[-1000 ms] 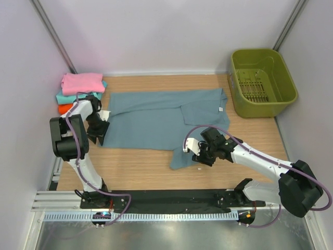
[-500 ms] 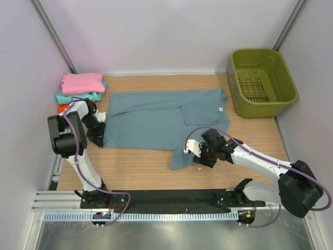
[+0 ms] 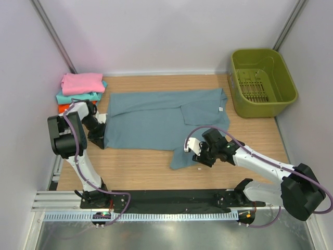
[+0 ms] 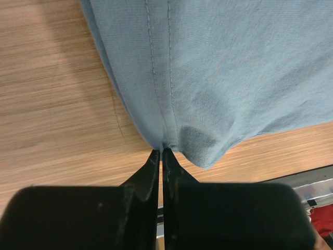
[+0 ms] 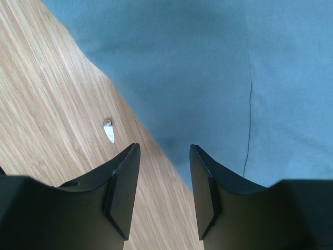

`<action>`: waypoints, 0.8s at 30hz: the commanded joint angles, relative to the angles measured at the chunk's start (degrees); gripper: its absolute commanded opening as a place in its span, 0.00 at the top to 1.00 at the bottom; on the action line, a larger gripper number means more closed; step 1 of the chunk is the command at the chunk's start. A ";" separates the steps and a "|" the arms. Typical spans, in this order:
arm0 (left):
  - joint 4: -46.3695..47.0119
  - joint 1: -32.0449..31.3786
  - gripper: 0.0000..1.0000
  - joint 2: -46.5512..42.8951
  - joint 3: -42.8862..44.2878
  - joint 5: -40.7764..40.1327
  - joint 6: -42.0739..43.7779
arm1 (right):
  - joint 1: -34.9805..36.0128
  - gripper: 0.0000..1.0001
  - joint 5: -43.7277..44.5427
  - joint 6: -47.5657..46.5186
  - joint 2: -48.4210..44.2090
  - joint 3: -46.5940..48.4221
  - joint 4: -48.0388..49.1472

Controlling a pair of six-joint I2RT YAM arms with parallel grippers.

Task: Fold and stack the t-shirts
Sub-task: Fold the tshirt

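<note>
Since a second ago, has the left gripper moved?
Yes: left gripper, shut on the blue-grey t-shirt, shifted slightly left and nearward, away from the pink t-shirt.

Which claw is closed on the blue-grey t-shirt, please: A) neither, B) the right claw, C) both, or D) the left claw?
D: the left claw pinches the hem of the blue-grey t-shirt with its jaws shut, while the right claw stands open above the cloth's edge.
</note>
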 commanded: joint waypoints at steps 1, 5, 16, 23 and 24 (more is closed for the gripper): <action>-1.34 0.32 1.00 -1.95 0.59 0.13 -0.18 | 0.52 0.50 -1.08 0.30 -0.13 -0.19 3.14; -1.52 0.23 1.00 -1.95 0.77 0.57 -0.44 | 0.61 0.50 -0.64 -1.72 2.76 -0.19 4.89; -1.61 0.32 1.00 -2.04 1.12 0.31 -0.18 | 0.69 0.85 -0.04 -4.28 4.54 -0.01 3.83; -1.87 0.32 1.00 -1.78 1.47 0.22 0.26 | 0.61 0.99 5.33 -4.53 3.12 6.21 4.64; -1.87 0.23 1.00 -1.86 1.56 0.30 0.26 | 0.52 0.99 5.77 -4.80 3.39 7.27 4.81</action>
